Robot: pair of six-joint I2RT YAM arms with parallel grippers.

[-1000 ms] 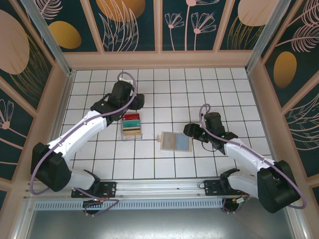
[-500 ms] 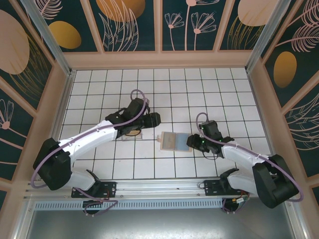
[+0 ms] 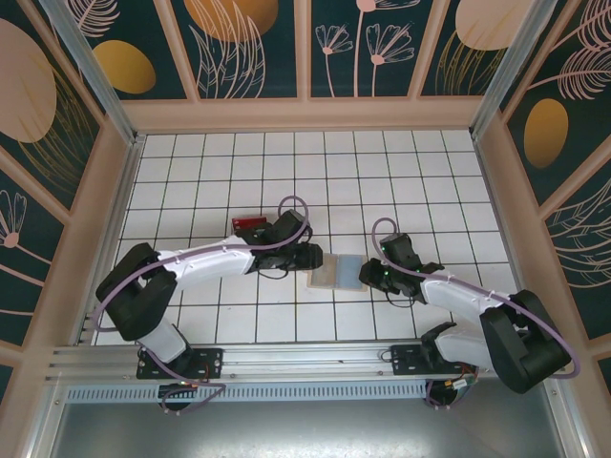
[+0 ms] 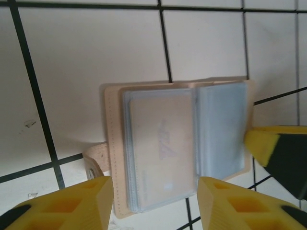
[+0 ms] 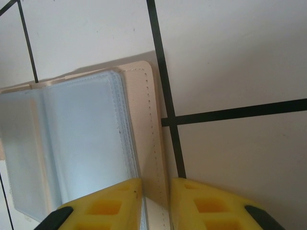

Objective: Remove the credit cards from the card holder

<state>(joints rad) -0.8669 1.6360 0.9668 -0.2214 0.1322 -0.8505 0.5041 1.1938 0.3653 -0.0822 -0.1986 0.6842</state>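
Two robot arms meet over the card holder (image 3: 334, 272), which lies open and flat on the white tiled counter (image 3: 382, 172), its clear sleeves facing up, midway between the two arms. The left claw (image 4: 151, 206) hangs over the holder's near left panel, fingers well apart and astride a sleeve that appears to carry a pale card (image 4: 160, 143). The right claw (image 5: 156, 201) sits at the opposite side with its fingers close together about the stitched tan edge; whether they actually pinch it cannot be told. A red card (image 3: 250, 222) shows on the far side of the left arm, apart from the holder. The step in hand looks like steadying the holder for another extraction. The next move likely calls for the right claw to keep the cover pinned while the left closes on the card's exposed edge and draws it out along the sleeve without dragging the holder.
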